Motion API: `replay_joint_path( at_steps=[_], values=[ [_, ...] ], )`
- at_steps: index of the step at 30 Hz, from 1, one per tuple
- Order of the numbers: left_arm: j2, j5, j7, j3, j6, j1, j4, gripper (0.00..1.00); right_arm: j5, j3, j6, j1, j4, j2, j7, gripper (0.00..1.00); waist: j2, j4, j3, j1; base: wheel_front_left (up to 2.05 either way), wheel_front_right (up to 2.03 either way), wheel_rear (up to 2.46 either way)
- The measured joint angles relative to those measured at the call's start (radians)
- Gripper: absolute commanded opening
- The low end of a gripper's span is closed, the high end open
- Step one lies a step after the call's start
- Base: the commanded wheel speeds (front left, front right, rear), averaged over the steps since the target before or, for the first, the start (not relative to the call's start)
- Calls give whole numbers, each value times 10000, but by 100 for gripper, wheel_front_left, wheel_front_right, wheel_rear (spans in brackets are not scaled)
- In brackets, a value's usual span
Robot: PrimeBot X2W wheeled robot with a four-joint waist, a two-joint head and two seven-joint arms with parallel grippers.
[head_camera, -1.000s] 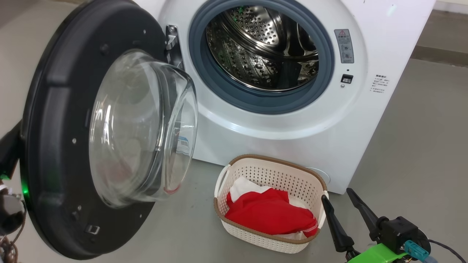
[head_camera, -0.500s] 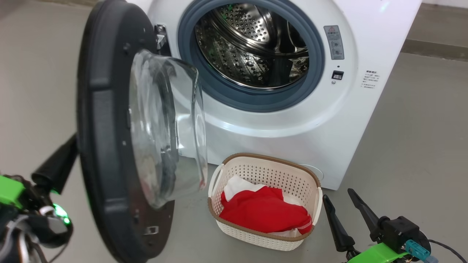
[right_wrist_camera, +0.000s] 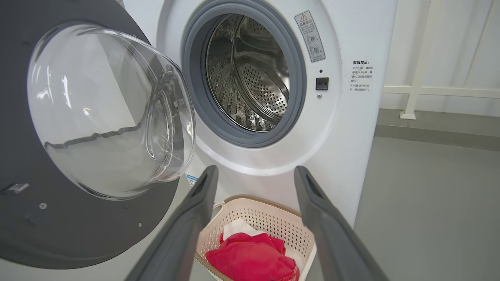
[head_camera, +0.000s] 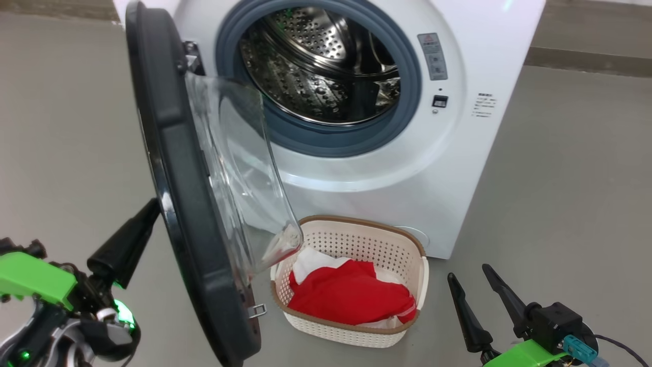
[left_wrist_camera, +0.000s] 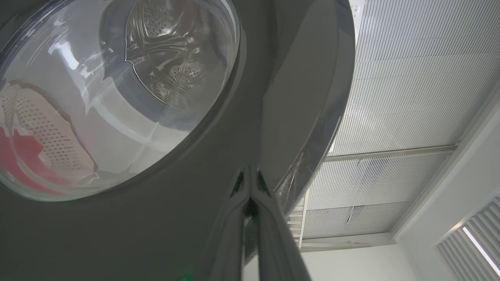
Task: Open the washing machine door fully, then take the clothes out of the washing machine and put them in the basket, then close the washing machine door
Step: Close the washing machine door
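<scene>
Door [head_camera: 188, 204] halfway, edge-on to me; clothes [head_camera: 346, 300] in basket [head_camera: 351, 337] at washer [head_camera: 458, 153] foot.
My left pincer [left_wrist_camera: 250, 183] narrow, tips together at door's outer face; right pincer [right_wrist_camera: 256, 171] wide, idle. Tips may skid off glossy rim, leaving door unlatched.

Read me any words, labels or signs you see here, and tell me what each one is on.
"温馨提示": heading of the printed note on the washing machine front; lines beneath too small.
Warning label above that note: red triangle sign, wording too small.
Blue sticker lower down: unreadable.
</scene>
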Motion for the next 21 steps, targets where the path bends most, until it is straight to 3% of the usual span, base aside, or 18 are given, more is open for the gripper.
replay_joint_path(
  at_steps=[6, 21],
  values=[
    [15, -245, -222, -199, -19, 176, 31, 0, -12, 0, 0, -1, 0, 0, 0, 100, 0, -361, -20, 0, 0, 0, 0],
    [15, -894, -633, -623, -539, 178, 332, 0, -96, -65, 0, 0, -2, 0, 0, 100, 0, -953, -29, 0, 0, 0, 0]
  ],
)
